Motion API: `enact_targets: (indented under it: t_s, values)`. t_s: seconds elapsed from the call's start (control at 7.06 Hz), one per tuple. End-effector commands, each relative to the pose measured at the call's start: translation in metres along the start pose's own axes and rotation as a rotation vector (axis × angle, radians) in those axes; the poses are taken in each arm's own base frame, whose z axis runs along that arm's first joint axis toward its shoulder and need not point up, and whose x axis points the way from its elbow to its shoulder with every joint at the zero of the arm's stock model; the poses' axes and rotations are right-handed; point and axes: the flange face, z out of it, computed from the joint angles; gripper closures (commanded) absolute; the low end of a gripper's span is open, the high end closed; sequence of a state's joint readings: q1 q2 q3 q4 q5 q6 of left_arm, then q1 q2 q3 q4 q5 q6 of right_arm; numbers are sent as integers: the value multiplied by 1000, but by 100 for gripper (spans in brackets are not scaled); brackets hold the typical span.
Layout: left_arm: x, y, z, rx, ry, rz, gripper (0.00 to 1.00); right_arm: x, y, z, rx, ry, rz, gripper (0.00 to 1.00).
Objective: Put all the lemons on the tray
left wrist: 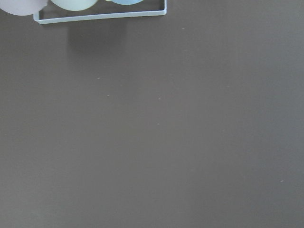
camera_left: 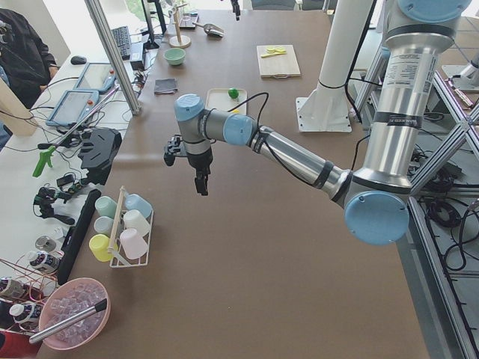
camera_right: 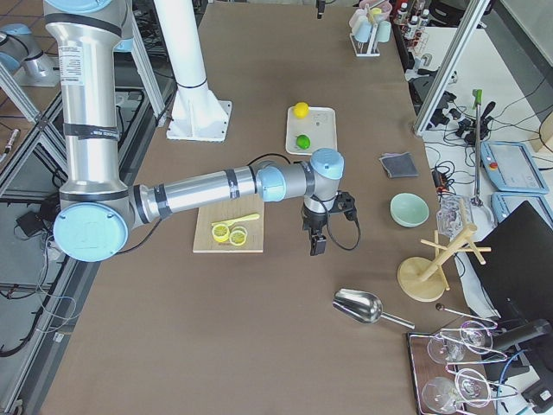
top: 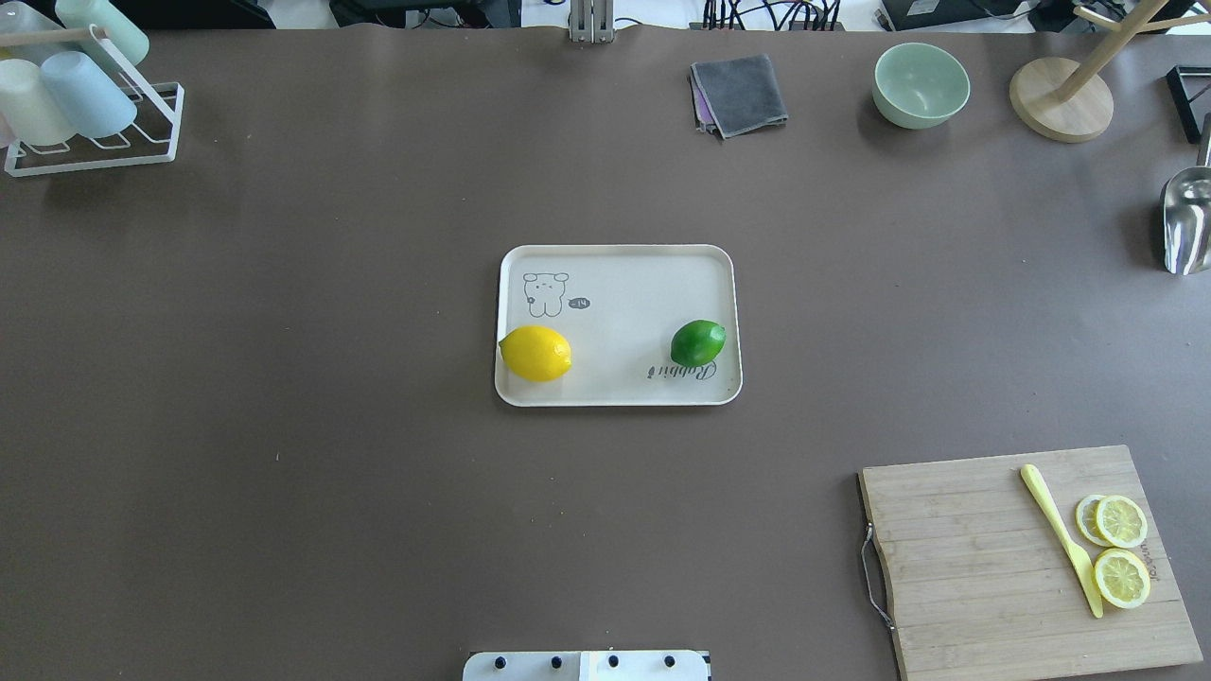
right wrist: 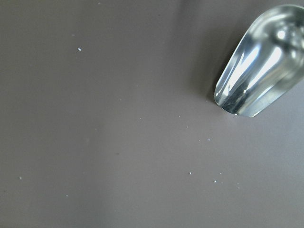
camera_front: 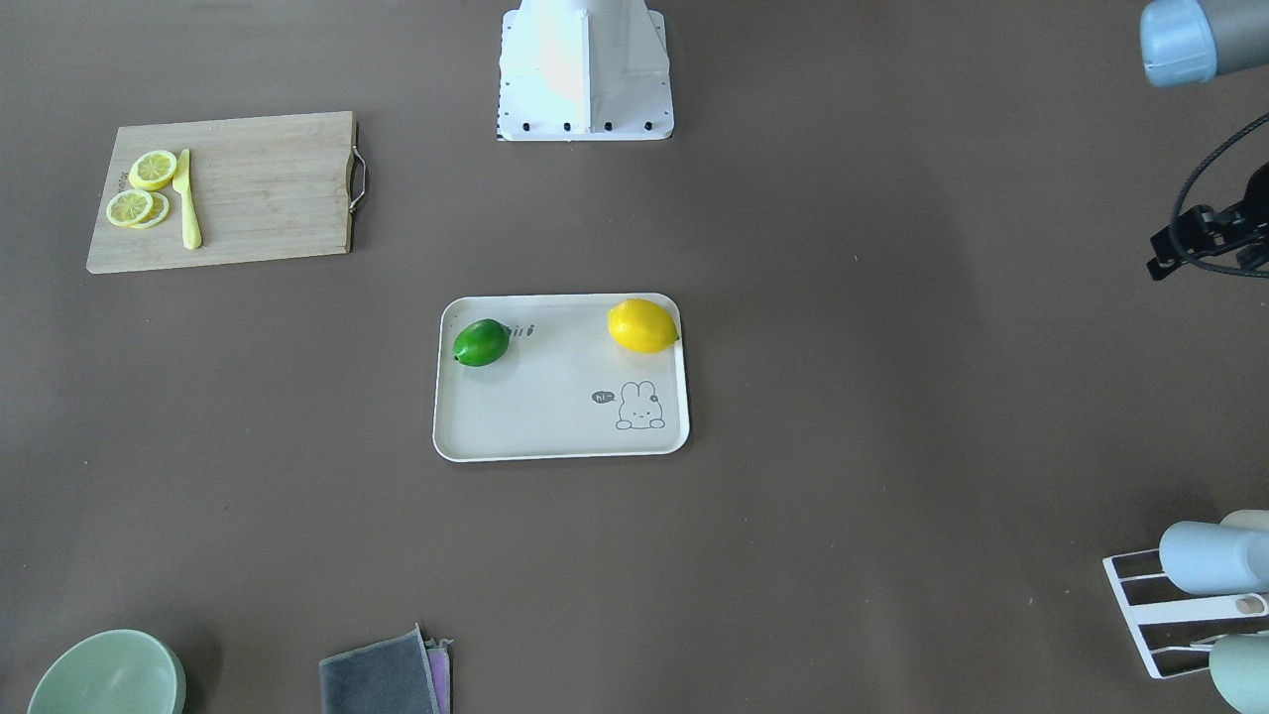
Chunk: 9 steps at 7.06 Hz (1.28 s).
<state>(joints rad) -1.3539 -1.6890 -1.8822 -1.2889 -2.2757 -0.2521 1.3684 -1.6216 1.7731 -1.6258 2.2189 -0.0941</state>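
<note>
The cream-white tray (top: pixel 624 274) lies mid-table. The yellow lemon (top: pixel 535 353) rests on it against the rim on the robot's left. The green lemon (top: pixel 697 341) rests on it toward the robot's right, beside the "Rabbit" script. Both also show in the front-facing view, yellow (camera_front: pixel 642 325) and green (camera_front: pixel 482 342). My left gripper (camera_left: pixel 201 185) hangs above bare table near the cup rack, far from the tray. My right gripper (camera_right: pixel 316 245) hangs above the table between the cutting board and the metal scoop. Both show only in side views, so I cannot tell whether they are open or shut.
A wooden cutting board (top: pixel 984 567) with lemon slices (top: pixel 1121 549) and a yellow knife (top: pixel 1060 534) lies near right. A cup rack (top: pixel 85 95) stands far left. A grey cloth (top: pixel 740 93), green bowl (top: pixel 921 85), wooden stand (top: pixel 1060 99) and metal scoop (top: pixel 1187 218) are far right.
</note>
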Motion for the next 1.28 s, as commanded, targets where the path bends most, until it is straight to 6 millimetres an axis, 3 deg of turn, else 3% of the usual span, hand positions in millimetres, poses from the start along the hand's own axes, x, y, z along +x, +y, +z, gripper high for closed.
enact_targets:
  t_s: [0.0, 0.28, 0.57, 0.71, 0.85, 0.99, 1.13]
  values:
    - [-104, 23, 4, -8, 3, 23, 2, 51, 50, 6, -13, -11, -20, 0]
    - [-163, 78, 28, 10, 5, -9, 2, 75, 83, 5, -12, -21, -29, 0]
    - [-167, 82, 32, 1, 37, -29, 2, 81, 95, 3, 1, -52, 4, 0]
    - [-180, 89, 20, 31, 106, -70, 2, 85, 102, -5, 3, -79, 44, 0]
    - [-185, 91, 21, 29, 114, -86, 2, 86, 102, -5, 4, -83, 47, 0]
    - [-202, 97, 39, 2, 116, -104, 2, 87, 102, -4, 3, -83, 48, 0]
    - [-205, 95, 43, 0, 113, -110, 2, 88, 103, -3, 3, -83, 48, 0]
